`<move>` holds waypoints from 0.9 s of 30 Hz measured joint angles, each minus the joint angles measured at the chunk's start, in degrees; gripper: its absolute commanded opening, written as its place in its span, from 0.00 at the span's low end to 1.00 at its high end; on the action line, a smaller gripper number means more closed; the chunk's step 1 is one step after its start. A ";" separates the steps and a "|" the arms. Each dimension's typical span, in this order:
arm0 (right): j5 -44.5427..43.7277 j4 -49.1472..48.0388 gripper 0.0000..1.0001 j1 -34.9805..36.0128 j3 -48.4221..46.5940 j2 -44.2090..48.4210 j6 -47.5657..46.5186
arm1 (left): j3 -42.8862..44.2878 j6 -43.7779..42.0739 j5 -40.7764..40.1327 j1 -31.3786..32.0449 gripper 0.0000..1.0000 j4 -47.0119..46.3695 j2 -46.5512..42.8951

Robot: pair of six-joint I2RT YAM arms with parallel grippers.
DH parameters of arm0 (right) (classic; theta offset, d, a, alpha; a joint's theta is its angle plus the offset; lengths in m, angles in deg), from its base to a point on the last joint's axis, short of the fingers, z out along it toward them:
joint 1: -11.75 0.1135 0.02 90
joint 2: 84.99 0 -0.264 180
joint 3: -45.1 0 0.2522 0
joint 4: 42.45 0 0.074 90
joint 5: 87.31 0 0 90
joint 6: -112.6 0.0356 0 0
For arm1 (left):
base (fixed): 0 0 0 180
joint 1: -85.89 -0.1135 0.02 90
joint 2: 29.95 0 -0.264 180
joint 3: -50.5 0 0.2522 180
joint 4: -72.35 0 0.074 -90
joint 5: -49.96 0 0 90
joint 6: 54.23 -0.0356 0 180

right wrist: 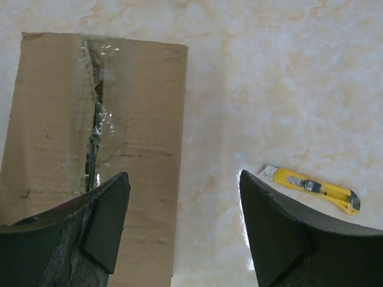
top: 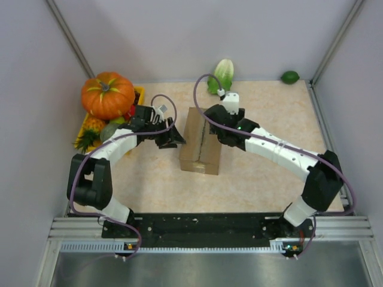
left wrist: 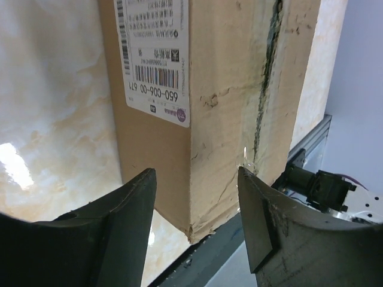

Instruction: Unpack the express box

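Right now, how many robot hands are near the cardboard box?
2. The left gripper is open at the express box's left side, straddling a corner. The right gripper is open above its right edge. None looks hidden.

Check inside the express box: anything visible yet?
None of the contents can be seen. The express box has its top flaps down. The taped centre seam is slit, but it shows only a dark gap. Whatever is inside stays covered by the flaps.

robot lab test cell, plain white enclosure walls (top: 36,89), aluminium rail frame (top: 203,226), marble-pattern table (top: 263,113)
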 measured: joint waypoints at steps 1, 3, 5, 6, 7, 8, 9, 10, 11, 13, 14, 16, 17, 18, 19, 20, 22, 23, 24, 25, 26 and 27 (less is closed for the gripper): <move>0.02 0.02 0.72 0.61 -1.18 -1.49 -0.28 | -0.15 0.42 0.31 0.26 0.60 -0.07 0.52; 0.31 0.28 0.72 1.53 -3.04 -3.93 -1.22 | -0.85 1.49 1.16 0.94 0.59 -0.02 0.94; 0.74 0.61 0.72 2.19 -4.33 -5.75 -2.12 | -1.46 2.38 2.29 1.62 0.55 -0.11 0.94; 0.90 0.83 0.71 2.54 -5.01 -6.75 -2.56 | -1.77 2.97 2.80 2.08 0.52 -0.22 0.94; 1.09 0.85 0.71 2.73 -5.40 -7.37 -2.89 | -2.01 3.23 3.04 2.40 0.49 -0.35 0.94; 1.33 0.98 0.70 3.02 -5.86 -8.13 -3.39 | -2.40 3.54 3.61 2.84 0.47 -0.63 0.94; 1.55 0.90 0.70 3.17 -5.92 -8.52 -3.69 | -2.67 3.87 4.02 3.10 0.41 -0.76 0.94; 1.75 1.07 0.70 3.34 -6.03 -8.96 -4.02 | -3.02 4.02 4.46 3.48 0.39 -0.98 0.94; 2.19 1.11 0.69 3.43 -6.21 -9.44 -4.24 | -3.28 4.28 4.92 3.78 0.38 -1.05 0.94; 2.86 1.11 0.69 3.45 -6.29 -10.21 -4.50 | -3.67 4.37 5.75 4.28 0.39 -1.18 0.94; 3.13 1.14 0.69 3.45 -6.29 -10.64 -4.55 | -3.74 4.35 5.97 4.44 0.40 -1.20 0.94; 3.67 1.14 0.69 3.45 -6.29 -11.45 -4.63 | -3.74 4.17 6.14 4.66 0.45 -1.18 0.94; 3.89 1.14 0.69 3.45 -6.29 -11.80 -4.76 | -3.74 4.00 6.12 4.68 0.46 -1.14 0.94; 4.13 1.16 0.69 3.45 -6.29 -12.09 -5.01 | -3.74 3.80 5.99 4.68 0.47 -1.07 0.94; 4.37 1.20 0.69 3.45 -6.29 -12.33 -5.09 | -3.74 3.63 5.68 4.68 0.49 -0.90 0.94; 4.55 1.18 0.69 3.45 -6.29 -12.52 -5.31 | -3.72 3.39 5.40 4.68 0.50 -0.72 0.94; 4.87 1.18 0.69 3.45 -6.29 -12.96 -5.57 | -3.43 2.99 4.81 4.68 0.53 -0.04 1.09; 5.09 1.22 0.69 3.45 -6.29 -13.22 -5.75 | -3.06 2.93 4.42 4.68 0.54 0.33 1.25; 5.27 1.22 0.69 3.45 -6.29 -13.49 -5.97 | -2.58 2.84 3.89 4.68 0.55 0.63 1.49; 5.38 1.22 0.69 3.48 -6.29 -13.73 -6.10 | -2.03 2.84 3.32 4.66 0.56 0.92 1.75; 5.46 1.22 0.68 3.45 -6.29 -14.03 -6.14 | -1.49 2.84 2.73 4.66 0.56 1.07 1.88; 5.55 1.27 0.68 3.45 -6.29 -14.40 -6.21 | -0.96 2.84 2.10 4.66 0.56 1.29 1.95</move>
